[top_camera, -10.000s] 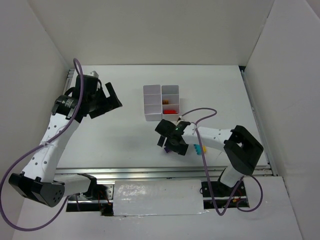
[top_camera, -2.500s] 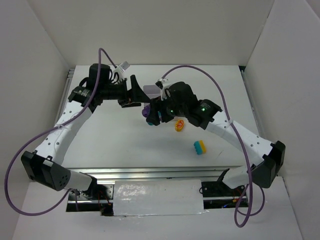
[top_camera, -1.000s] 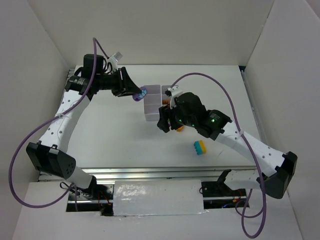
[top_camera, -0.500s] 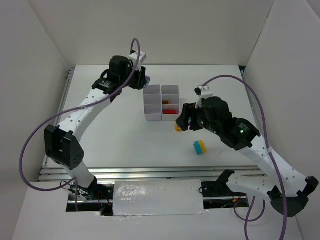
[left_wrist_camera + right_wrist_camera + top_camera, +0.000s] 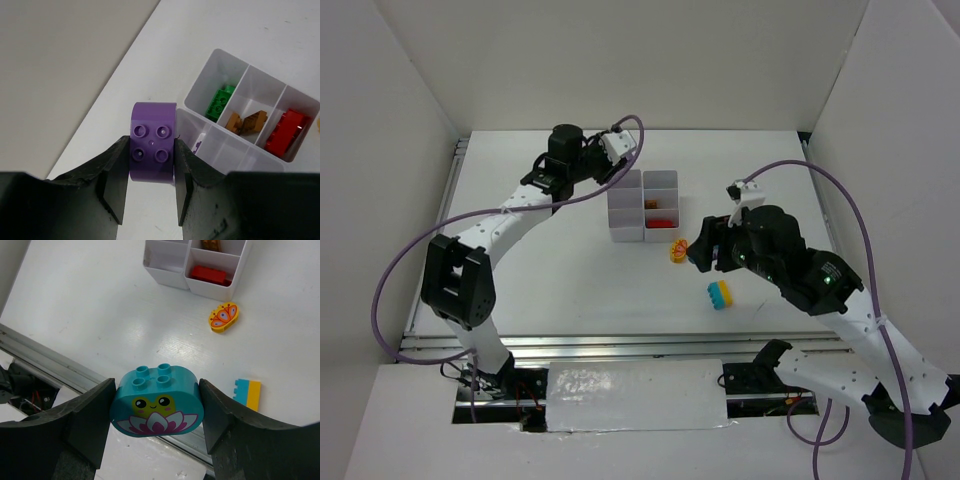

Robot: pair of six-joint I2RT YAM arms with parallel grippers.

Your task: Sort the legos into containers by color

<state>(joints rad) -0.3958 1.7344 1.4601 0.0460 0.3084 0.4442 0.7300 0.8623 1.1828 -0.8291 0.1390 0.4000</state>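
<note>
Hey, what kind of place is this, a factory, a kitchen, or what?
Most likely a robotics lab test cell: a bare white table boxed in by plain white walls, two small robot arms bolted to a metal rail at its edge, and toy legos and a white sorting container.

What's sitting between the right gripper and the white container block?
One orange butterfly brick, loose on the table near the container block; otherwise bare. Clearest in the right wrist view, ahead of the right gripper.
</note>
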